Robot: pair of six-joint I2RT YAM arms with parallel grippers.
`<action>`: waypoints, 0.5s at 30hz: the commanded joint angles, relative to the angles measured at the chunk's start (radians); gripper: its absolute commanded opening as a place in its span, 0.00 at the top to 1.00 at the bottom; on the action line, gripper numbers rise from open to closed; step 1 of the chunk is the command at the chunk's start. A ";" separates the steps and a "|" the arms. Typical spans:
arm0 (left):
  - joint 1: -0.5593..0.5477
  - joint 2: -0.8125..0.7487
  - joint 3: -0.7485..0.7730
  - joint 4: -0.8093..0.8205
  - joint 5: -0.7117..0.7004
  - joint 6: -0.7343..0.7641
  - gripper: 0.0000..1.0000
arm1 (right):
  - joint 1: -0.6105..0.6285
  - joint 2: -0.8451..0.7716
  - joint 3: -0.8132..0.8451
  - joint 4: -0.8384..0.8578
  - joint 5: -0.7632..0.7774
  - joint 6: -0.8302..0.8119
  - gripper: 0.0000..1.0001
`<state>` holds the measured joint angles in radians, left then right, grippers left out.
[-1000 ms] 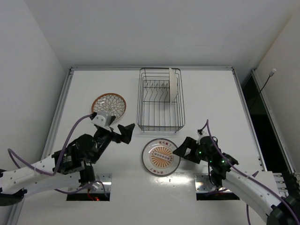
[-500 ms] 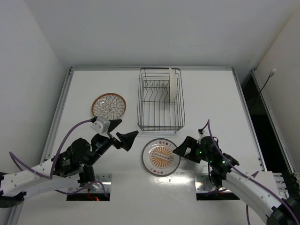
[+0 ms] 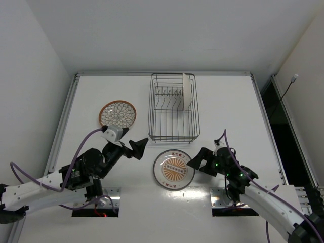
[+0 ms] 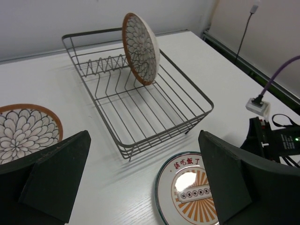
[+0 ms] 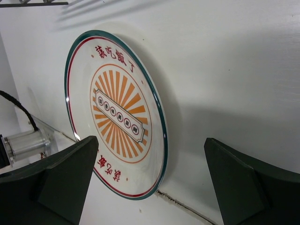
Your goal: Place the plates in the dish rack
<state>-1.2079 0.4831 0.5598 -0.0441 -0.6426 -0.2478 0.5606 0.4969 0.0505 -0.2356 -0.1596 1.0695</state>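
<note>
The black wire dish rack [image 3: 150, 121] [image 4: 123, 151] stands at the table's middle back. One petal-pattern plate [image 3: 188, 91] [image 4: 140, 47] stands upright in its far right end. A second petal plate [image 3: 118, 113] [image 4: 26, 131] lies flat left of the rack. The sunburst plate [image 3: 174, 169] [image 4: 190, 187] [image 5: 117, 112] lies flat in front of the rack. My left gripper [image 3: 132, 147] [image 4: 145, 187] is open and empty, hovering just left of the sunburst plate and facing the rack. My right gripper [image 3: 197, 159] [image 5: 151, 154] is open at that plate's right rim, one finger over the plate and one past it.
The white table ends in a raised metal rail [image 3: 66, 116] on the left and another [image 3: 263, 111] on the right. A cable and small plug box [image 4: 258, 105] lie off the right side. My right arm's wrist [image 4: 276, 140] sits close to the right of the sunburst plate.
My left gripper dropped back from the petal plate and turned toward the rack's front left corner. The right gripper kept the same opening and stayed at the sunburst plate's rim.
</note>
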 commanded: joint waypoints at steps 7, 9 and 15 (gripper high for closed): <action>0.013 -0.009 0.034 -0.008 -0.291 -0.025 0.00 | 0.005 0.032 -0.014 -0.034 0.072 -0.026 0.06; 0.013 0.015 0.055 -0.035 -0.331 -0.034 0.00 | 0.005 0.032 -0.014 -0.065 0.095 -0.026 0.06; 0.013 0.080 0.098 -0.138 -0.500 -0.111 0.00 | 0.005 -0.004 0.018 -0.130 0.123 -0.026 0.06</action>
<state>-1.2064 0.5377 0.6079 -0.1493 -1.0103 -0.3111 0.5652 0.5022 0.0601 -0.2630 -0.1081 1.0657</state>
